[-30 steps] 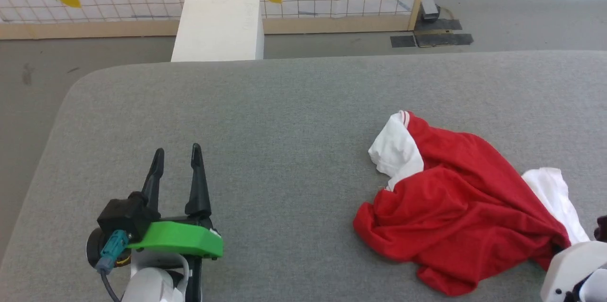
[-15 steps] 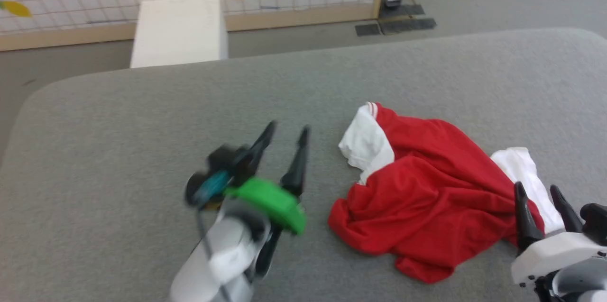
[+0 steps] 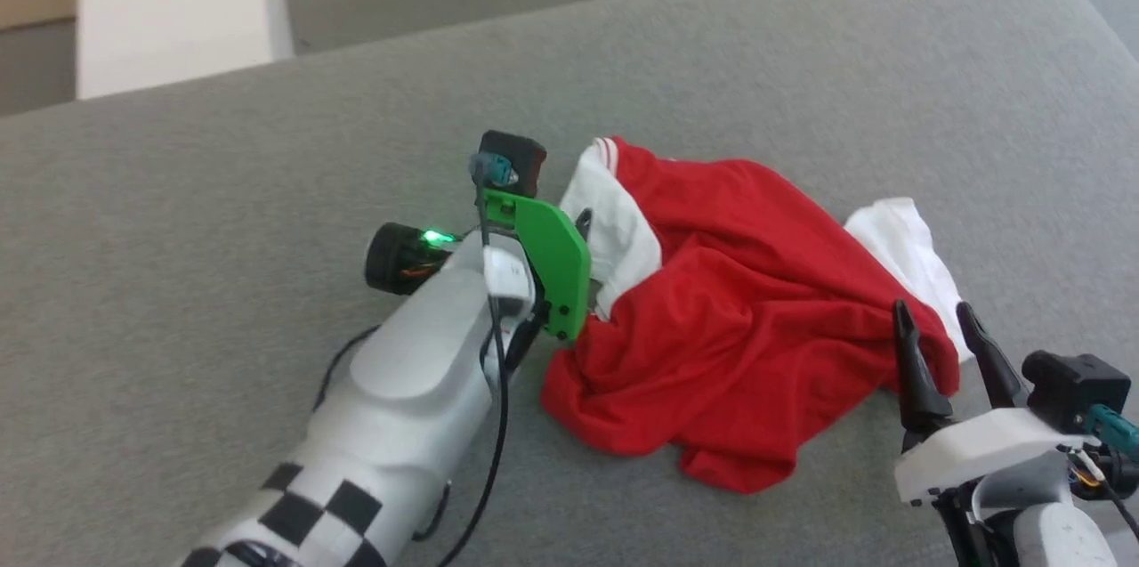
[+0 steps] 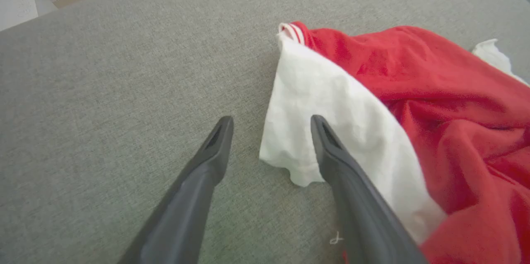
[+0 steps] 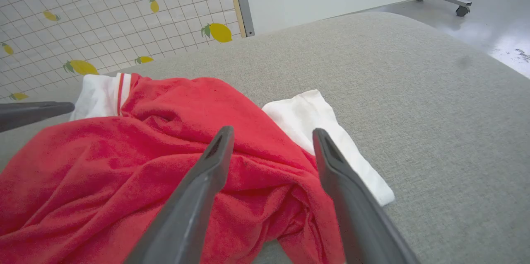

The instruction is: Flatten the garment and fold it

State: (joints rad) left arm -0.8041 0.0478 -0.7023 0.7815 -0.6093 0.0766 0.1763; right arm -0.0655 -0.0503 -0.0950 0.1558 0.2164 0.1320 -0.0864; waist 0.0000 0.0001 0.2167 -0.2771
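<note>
Grey woven cloth covers the bench (image 3: 222,193), and the red T-shirt (image 3: 739,344) lies crumpled on it in a loose heap, unfolded and full of ridges. One white sleeve (image 4: 302,90) spreads from the T-shirt's edge toward the left gripper (image 4: 271,119), with red-and-white striped trim (image 4: 292,31) at one corner, beside the red fabric. A second white sleeve (image 3: 903,247) pokes out from under the red fabric on the opposite side. The left gripper's fingers (image 4: 207,164) are spread. In the left wrist view one is over bare bench just beside the sleeve and the other over the sleeve's edge, and whether either touches the cloth cannot be told. A green mount (image 3: 552,255) on that wrist hides most of them in the head view. The right gripper (image 3: 932,309) sits at the T-shirt's edge near the second sleeve with its fingers (image 5: 198,185) also spread, gripping nothing. In the right wrist view one is over red fabric and the other over the white sleeve. Beyond the T-shirt and off the bench stand a white box (image 3: 169,6) and a grid panel printed with lemons (image 5: 103,19).
</note>
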